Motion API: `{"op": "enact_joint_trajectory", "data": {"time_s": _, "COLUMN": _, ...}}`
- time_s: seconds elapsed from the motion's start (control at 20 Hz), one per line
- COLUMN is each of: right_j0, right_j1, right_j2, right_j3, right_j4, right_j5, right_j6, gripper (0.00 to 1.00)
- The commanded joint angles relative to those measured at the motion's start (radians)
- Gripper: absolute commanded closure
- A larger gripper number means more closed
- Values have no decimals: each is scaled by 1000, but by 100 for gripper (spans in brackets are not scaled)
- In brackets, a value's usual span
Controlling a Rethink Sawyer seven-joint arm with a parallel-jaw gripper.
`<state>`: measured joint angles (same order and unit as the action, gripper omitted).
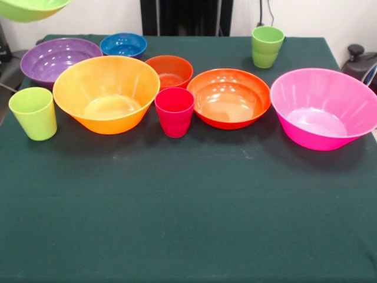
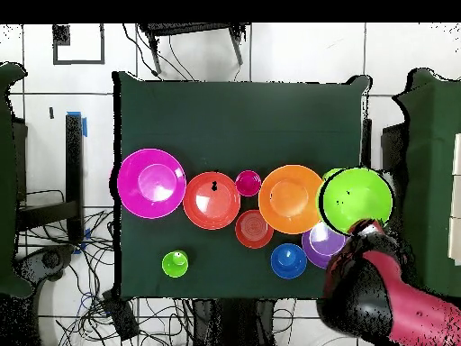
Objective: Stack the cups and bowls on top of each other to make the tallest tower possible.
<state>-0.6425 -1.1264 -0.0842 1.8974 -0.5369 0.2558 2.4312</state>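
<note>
The red cup sits mid-table. At ten o'clock the lime bowl hangs aloft; the grip's hidden, can't tell. Light, glossy, slippery: take the rim.

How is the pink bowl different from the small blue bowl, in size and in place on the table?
The pink bowl is far larger and wider than the blue bowl. In the front view the pink bowl sits at the row's right end, nearer the camera, while the blue bowl sits behind, between the purple bowl and the small orange bowl. Both stand rim-up, empty.
</note>
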Motion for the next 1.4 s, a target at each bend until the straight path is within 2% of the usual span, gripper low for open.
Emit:
{"op": "enact_joint_trajectory", "data": {"time_s": 0.05, "right_j0": -34, "right_j1": 176, "right_j2": 180, "right_j3": -203, "right_j4": -18, "right_j5": 88, "right_j6": -147, "gripper": 100}}
{"op": "enact_joint_trajectory", "data": {"time_s": 0.25, "right_j0": -32, "right_j1": 218, "right_j2": 202, "right_j3": -265, "right_j4": -13, "right_j5": 135, "right_j6": -153, "gripper": 100}}
{"op": "enact_joint_trajectory", "data": {"time_s": 0.55, "right_j0": 14, "right_j1": 292, "right_j2": 127, "right_j3": -359, "right_j4": -35, "right_j5": 142, "right_j6": -67, "gripper": 100}}
{"op": "enact_joint_trajectory", "data": {"time_s": 0.65, "right_j0": 49, "right_j1": 350, "right_j2": 74, "right_j3": -411, "right_j4": -43, "right_j5": 114, "right_j6": 5, "gripper": 100}}
{"op": "enact_joint_trajectory", "data": {"time_s": 0.8, "right_j0": 143, "right_j1": 475, "right_j2": -71, "right_j3": -519, "right_j4": -67, "right_j5": 53, "right_j6": 153, "gripper": 100}}
{"op": "enact_joint_trajectory", "data": {"time_s": 0.95, "right_j0": 179, "right_j1": 533, "right_j2": -139, "right_j3": -582, "right_j4": -50, "right_j5": 54, "right_j6": 174, "gripper": 100}}
{"op": "enact_joint_trajectory", "data": {"time_s": 1.15, "right_j0": 265, "right_j1": 658, "right_j2": -284, "right_j3": -697, "right_j4": -26, "right_j5": 36, "right_j6": 261, "gripper": 100}}
{"op": "enact_joint_trajectory", "data": {"time_s": 1.3, "right_j0": 355, "right_j1": 810, "right_j2": -451, "right_j3": -821, "right_j4": -3, "right_j5": 28, "right_j6": 396, "gripper": 100}}
{"op": "enact_joint_trajectory", "data": {"time_s": 1.4, "right_j0": 390, "right_j1": 903, "right_j2": -530, "right_j3": -900, "right_j4": 25, "right_j5": 45, "right_j6": 465, "gripper": 100}}
